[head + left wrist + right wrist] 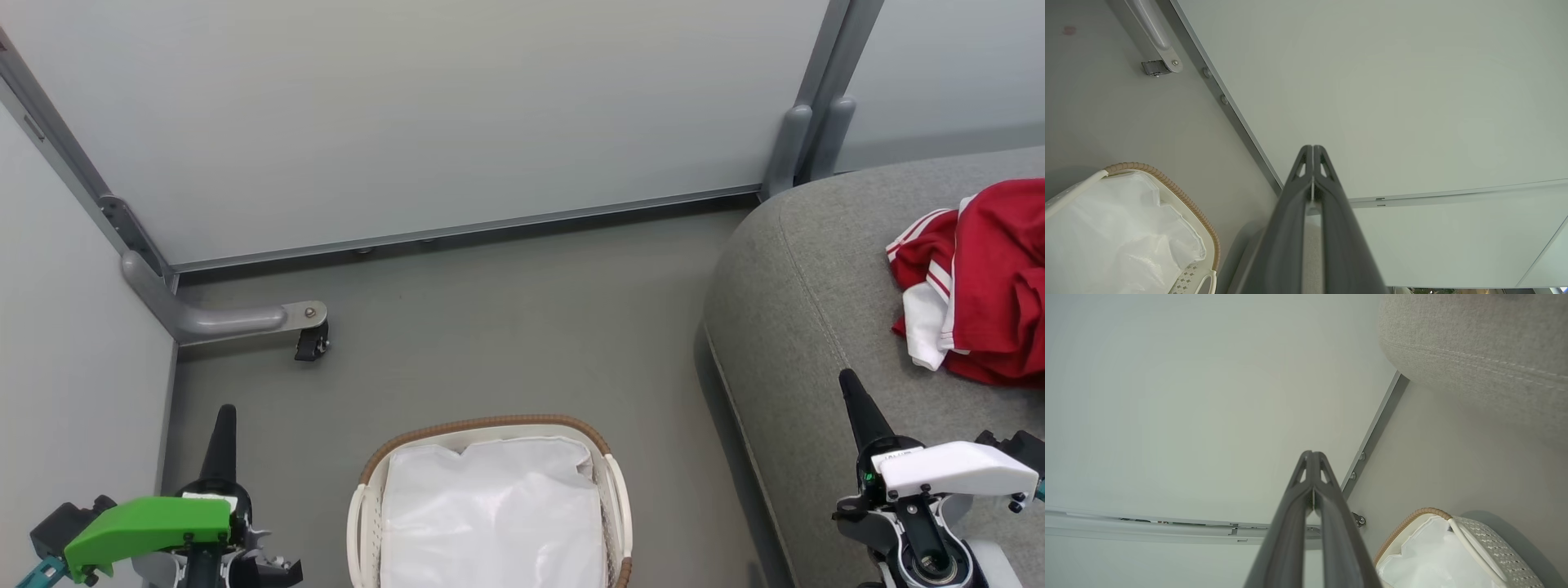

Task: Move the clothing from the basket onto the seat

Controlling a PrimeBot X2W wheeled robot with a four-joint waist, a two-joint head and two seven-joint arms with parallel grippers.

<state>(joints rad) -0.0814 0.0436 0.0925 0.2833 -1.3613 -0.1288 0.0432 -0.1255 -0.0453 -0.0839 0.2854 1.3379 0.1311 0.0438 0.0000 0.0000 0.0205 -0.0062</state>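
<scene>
The red clothing [984,286] with white panels and stripe trim lies crumpled on the grey seat [808,294] at the right edge. On the floor at the bottom centre stands the basket [371,482], brown-rimmed, with its white lining showing inside. It shows again at the lower left as the basket [1180,194] and at the lower right as the basket [1486,539]. My left gripper [224,416] is shut and empty, left of the basket. My right gripper [849,382] is shut and empty, above the seat's front part. Each wrist view shows its fingertips pressed together: left gripper [1312,149], right gripper [1312,454].
Pale partition walls [408,114] close off the back and left. A grey support foot with a caster [306,327] sticks out onto the grey floor at the left. Another post [804,139] stands by the seat's far corner. The seat's stitched seam [1474,359] shows at the upper right.
</scene>
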